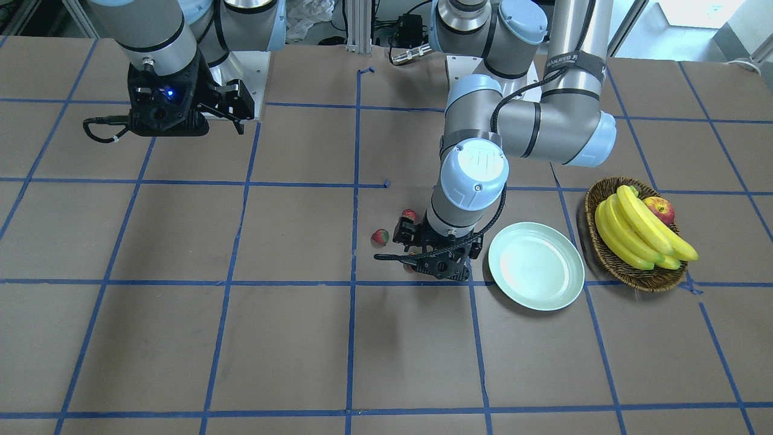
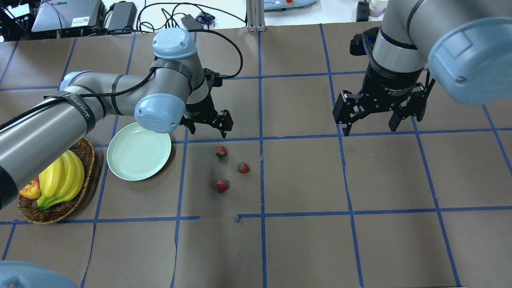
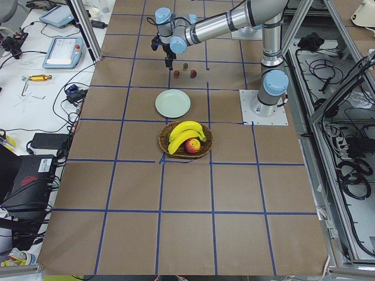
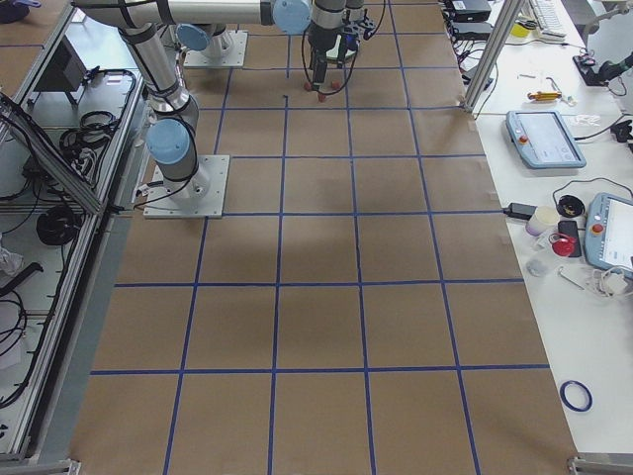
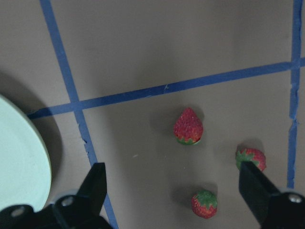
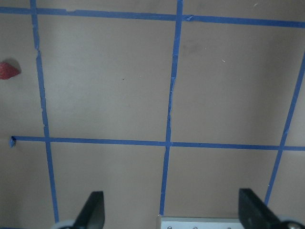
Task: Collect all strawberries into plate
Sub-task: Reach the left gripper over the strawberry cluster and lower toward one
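- The left gripper (image 2: pixel 208 128) is hanging over the brown table (image 2: pixel 304 240) with its fingers spread wide, gripping nothing.
- In its wrist view, the first strawberry (image 5: pixel 188 127) is lying between the two fingers, just ahead of the tips.
- The second strawberry (image 5: pixel 251 158) is lying right by one fingertip, and the third strawberry (image 5: pixel 205 203) is sitting lowest in that view, between the fingers. All three are resting apart on the table.
- The mint-green plate (image 2: pixel 139 154) is sitting beside the gripper's other finger, on the side away from the strawberries, and is holding no fruit.
- Beyond the plate, a wicker basket (image 2: pixel 87 158) is holding bananas (image 2: pixel 64 178) and an apple (image 2: pixel 30 190).
- Well apart across the table, the right gripper (image 2: pixel 370 124) is hovering with its fingers wide, carrying nothing.
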Controlling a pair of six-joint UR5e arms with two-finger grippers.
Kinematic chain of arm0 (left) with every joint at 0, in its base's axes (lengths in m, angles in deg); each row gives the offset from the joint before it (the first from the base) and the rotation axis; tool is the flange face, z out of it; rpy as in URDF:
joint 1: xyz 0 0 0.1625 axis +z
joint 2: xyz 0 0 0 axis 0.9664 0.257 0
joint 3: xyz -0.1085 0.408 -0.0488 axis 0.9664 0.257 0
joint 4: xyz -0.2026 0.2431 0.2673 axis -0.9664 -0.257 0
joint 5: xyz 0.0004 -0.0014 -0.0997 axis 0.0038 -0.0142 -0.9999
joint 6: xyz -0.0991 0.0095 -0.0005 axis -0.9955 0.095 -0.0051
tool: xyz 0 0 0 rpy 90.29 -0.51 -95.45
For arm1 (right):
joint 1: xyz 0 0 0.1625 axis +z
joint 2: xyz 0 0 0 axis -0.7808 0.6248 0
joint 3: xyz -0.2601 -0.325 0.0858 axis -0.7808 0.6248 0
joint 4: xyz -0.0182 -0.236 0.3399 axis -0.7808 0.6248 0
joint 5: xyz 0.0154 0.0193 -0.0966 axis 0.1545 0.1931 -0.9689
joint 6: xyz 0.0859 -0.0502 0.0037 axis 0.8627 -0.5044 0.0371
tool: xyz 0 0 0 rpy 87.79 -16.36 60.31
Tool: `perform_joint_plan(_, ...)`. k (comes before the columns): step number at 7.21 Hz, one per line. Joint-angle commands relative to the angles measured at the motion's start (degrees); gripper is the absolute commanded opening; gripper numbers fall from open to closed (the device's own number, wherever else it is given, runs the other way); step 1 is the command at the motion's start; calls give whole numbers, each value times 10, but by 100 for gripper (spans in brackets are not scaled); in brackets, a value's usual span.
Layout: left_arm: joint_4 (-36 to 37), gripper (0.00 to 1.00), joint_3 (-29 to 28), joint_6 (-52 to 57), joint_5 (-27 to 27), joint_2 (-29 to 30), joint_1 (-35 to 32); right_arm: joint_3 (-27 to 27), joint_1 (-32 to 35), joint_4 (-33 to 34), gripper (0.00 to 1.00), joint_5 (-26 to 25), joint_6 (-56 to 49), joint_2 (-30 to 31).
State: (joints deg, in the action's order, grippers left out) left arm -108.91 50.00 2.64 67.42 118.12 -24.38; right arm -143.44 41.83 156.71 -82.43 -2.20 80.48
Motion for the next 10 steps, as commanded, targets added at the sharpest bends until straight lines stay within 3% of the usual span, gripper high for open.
perform_joint_plan(1, 26, 100, 0, 2, -2, 34, -7, -8, 0, 2, 100, -11, -1, 0)
perform_joint_plan(5, 45, 100, 0, 8, -40, 75, -8, -9, 1, 3, 100, -12, -1, -10)
perform_joint_plan(7, 43, 90, 1, 8, -36, 82, -10, -11, 1, 5, 100, -11, 0, -17)
perform_joint_plan(8, 39, 90, 1, 5, -34, 81, -13, -11, 1, 6, 100, -10, 0, -18)
perform_joint_plan(10, 37, 72, 3, 4, -25, 80, -16, -12, 1, 9, 100, -10, 1, -22)
